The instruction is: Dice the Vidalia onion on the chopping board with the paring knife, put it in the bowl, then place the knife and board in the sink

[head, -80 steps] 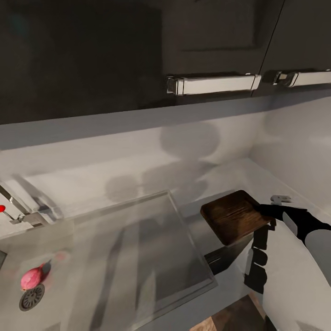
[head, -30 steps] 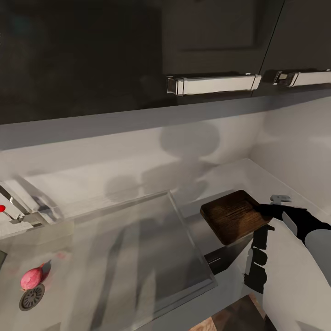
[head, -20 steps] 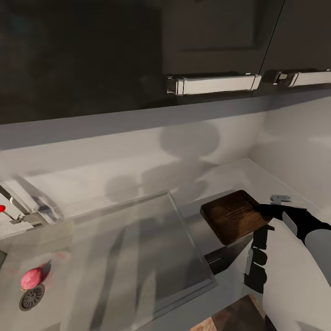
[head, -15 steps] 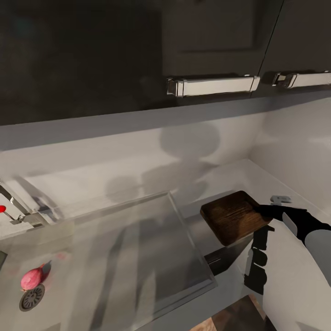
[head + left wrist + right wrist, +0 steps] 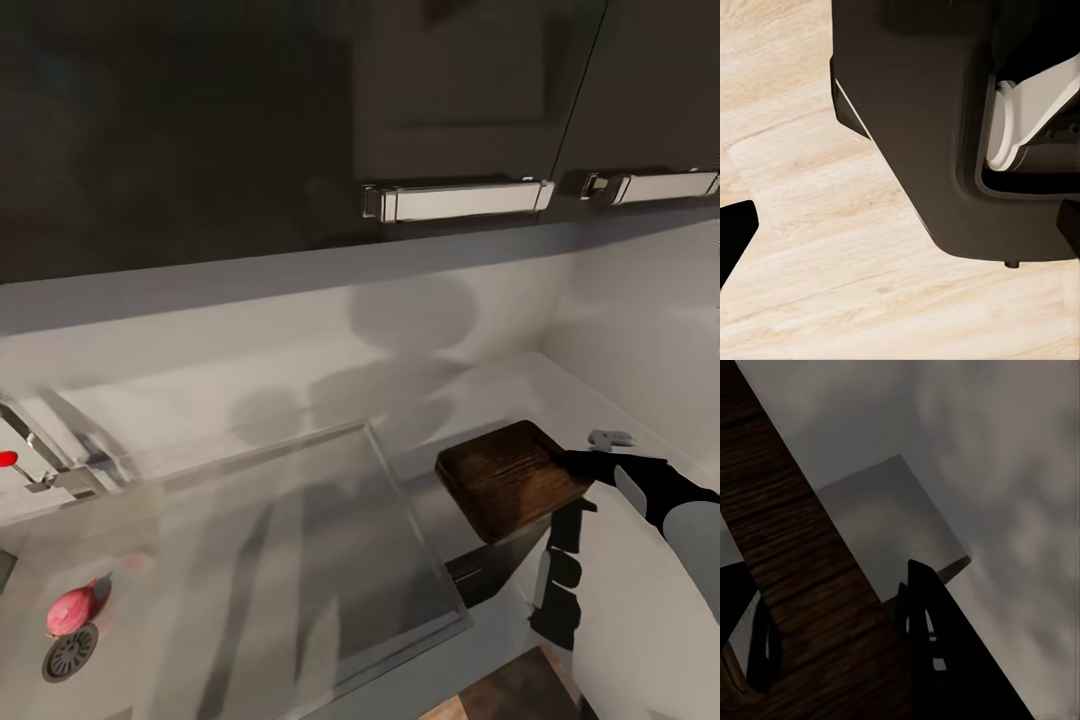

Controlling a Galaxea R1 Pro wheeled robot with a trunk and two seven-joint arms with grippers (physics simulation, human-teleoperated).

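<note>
A pink Vidalia onion [image 5: 72,610] lies in the grey sink [image 5: 250,560], just beside the round drain [image 5: 68,650], with the chrome tap [image 5: 45,465] behind it. Farther right, the dark chopping board [image 5: 510,478] hangs lifted above the white countertop [image 5: 480,395], tilted, its edge pinched in the right tool [image 5: 583,468]. The left tool's state cannot be told from the wrist view over pale wooden floor [image 5: 832,247].

The dark wooden chopping board [image 5: 508,478] hangs tilted above the countertop [image 5: 250,400], right of the sink [image 5: 150,640].
</note>
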